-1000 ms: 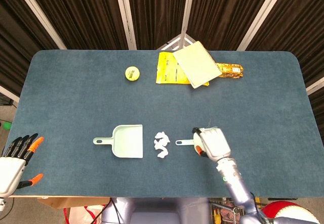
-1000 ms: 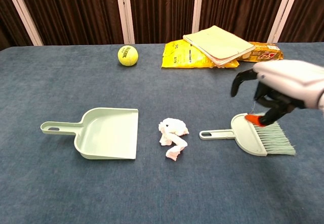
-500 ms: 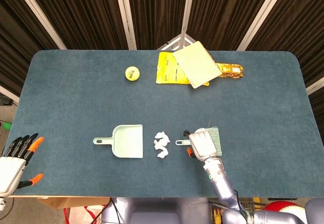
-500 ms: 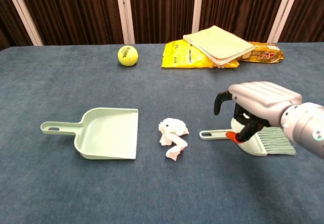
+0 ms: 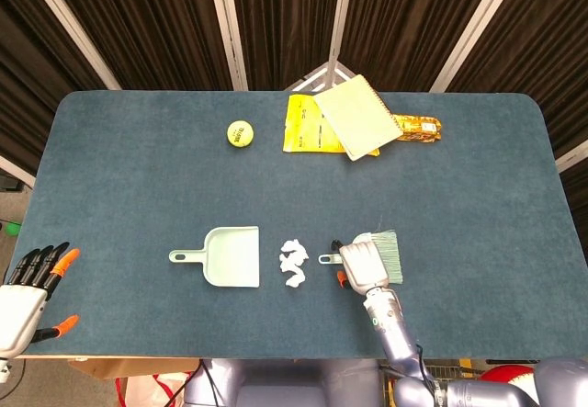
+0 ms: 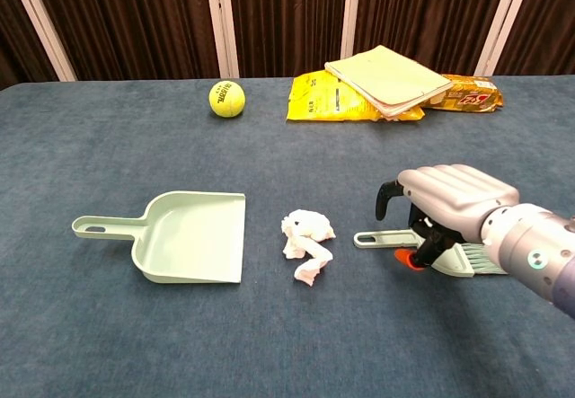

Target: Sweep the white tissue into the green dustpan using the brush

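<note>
Desk (image 5: 138, 159): green dustpan (image 5: 230, 256) at centre-left, white tissue (image 5: 293, 264) just beside its mouth. Brush (image 6: 449, 252) to tissue's right, handle twd tissue. Right robot hand (image 6: 445, 202) arched over brush, fingers curled; grip can't tell. Left robot hand (image 5: 28, 292) over desk's near-left corner, fingers spread, holding nothing.

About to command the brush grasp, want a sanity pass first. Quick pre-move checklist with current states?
1. Right hand over the brush, fingers curled down around its body: ok.
2. Firm hold on the brush: cannot tell, finger contact is hidden under the hand.
3. Brush handle points toward the white tissue, bristles away from it: ok.
4. Tissue lies between brush and green dustpan: ok.
5. Dustpan mouth faces the tissue, flat on the table: ok.
6. Left hand hovers over the table's near-left corner, far from the dustpan handle, holding nothing, so the pan is unbraced: not ok.
</note>
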You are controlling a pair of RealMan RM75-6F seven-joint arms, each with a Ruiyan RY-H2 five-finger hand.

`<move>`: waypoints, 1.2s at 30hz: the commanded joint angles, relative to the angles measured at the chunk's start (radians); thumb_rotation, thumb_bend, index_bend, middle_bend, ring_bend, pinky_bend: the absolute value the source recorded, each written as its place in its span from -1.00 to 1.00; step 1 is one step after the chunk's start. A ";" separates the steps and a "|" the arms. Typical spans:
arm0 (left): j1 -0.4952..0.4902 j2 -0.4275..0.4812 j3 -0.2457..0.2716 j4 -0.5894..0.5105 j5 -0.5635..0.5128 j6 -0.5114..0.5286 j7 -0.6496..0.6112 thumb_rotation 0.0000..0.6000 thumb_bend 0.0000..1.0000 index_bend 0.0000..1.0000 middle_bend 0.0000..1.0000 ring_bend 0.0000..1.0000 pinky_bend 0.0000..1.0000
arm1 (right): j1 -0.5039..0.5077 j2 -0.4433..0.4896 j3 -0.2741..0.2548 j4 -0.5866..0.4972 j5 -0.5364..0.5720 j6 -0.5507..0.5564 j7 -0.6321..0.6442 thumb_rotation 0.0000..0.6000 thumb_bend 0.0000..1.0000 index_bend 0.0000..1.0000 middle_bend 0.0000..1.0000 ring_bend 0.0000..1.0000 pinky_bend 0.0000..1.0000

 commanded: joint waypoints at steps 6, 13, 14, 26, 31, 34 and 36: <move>-0.001 -0.001 0.000 0.000 0.000 -0.001 0.000 1.00 -1.00 -1.00 -1.00 -1.00 -0.93 | 0.012 -0.041 -0.002 0.070 0.011 0.004 0.008 1.00 -0.31 -0.27 0.86 0.87 0.70; -0.002 -0.001 0.000 -0.001 -0.001 -0.003 0.000 1.00 -1.00 -1.00 -1.00 -1.00 -0.93 | 0.005 -0.018 -0.012 0.114 0.012 -0.014 0.044 1.00 -0.32 -0.26 0.86 0.87 0.70; -0.002 0.000 0.000 -0.001 -0.002 -0.004 0.000 1.00 -1.00 -1.00 -1.00 -1.00 -0.93 | 0.005 -0.017 -0.013 0.116 0.012 -0.015 0.045 1.00 -0.32 -0.23 0.86 0.87 0.70; -0.001 0.001 0.002 0.000 0.003 0.001 -0.004 1.00 -1.00 -1.00 -1.00 -1.00 -0.93 | -0.007 -0.004 -0.031 0.107 0.012 -0.012 0.060 1.00 -0.22 0.40 0.86 0.87 0.70; 0.001 0.002 0.002 0.001 0.006 0.006 -0.006 1.00 -1.00 -1.00 -1.00 -1.00 -0.93 | -0.013 0.003 -0.040 0.095 0.002 -0.009 0.069 1.00 -0.17 0.47 0.86 0.87 0.70; 0.001 0.003 0.002 0.001 0.005 0.007 -0.005 1.00 -1.00 -1.00 -1.00 -1.00 -0.93 | -0.013 0.010 -0.034 0.078 -0.017 0.006 0.076 1.00 -0.13 0.48 0.86 0.87 0.70; 0.001 0.003 0.002 0.000 0.003 0.006 -0.001 1.00 -1.00 -1.00 -1.00 -1.00 -0.93 | -0.008 0.025 -0.023 0.054 -0.029 0.011 0.079 1.00 -0.12 0.49 0.86 0.87 0.70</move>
